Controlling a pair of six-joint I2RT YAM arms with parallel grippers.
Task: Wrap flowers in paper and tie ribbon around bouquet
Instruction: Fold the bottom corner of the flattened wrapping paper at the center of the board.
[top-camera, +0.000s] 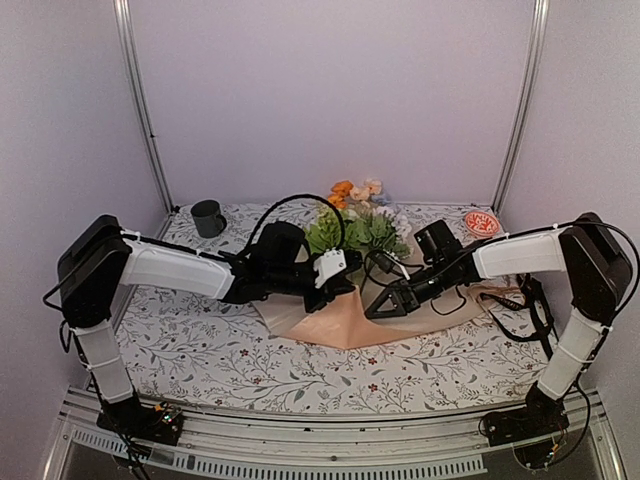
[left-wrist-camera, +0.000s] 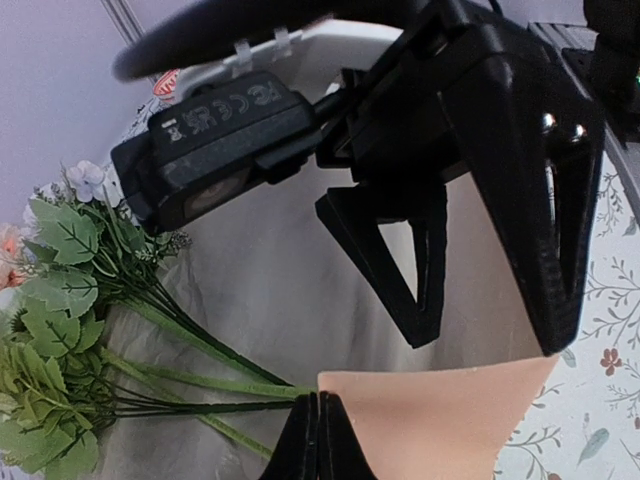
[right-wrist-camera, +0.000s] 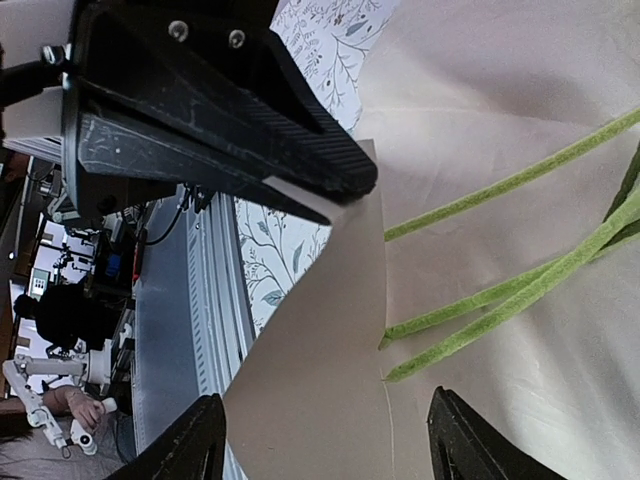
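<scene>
Peach paper (left-wrist-camera: 430, 420) is lying partly folded over the flowers (left-wrist-camera: 60, 330), corner pinched in the left tool (left-wrist-camera: 318, 440); right tool (right-wrist-camera: 325, 440) is gaping empty opposite; wrapping unfinished, tying waiting

You face a robotics lab: metal frame posts (top-camera: 144, 110) and plain lilac walls (top-camera: 330, 90) enclose the surface (top-camera: 250, 350), and beyond the right end effector (right-wrist-camera: 325, 440) stand cluttered equipment benches (right-wrist-camera: 85, 230).

Overhead view from behind, both wrist views close over the paper (left-wrist-camera: 430, 420)
</scene>
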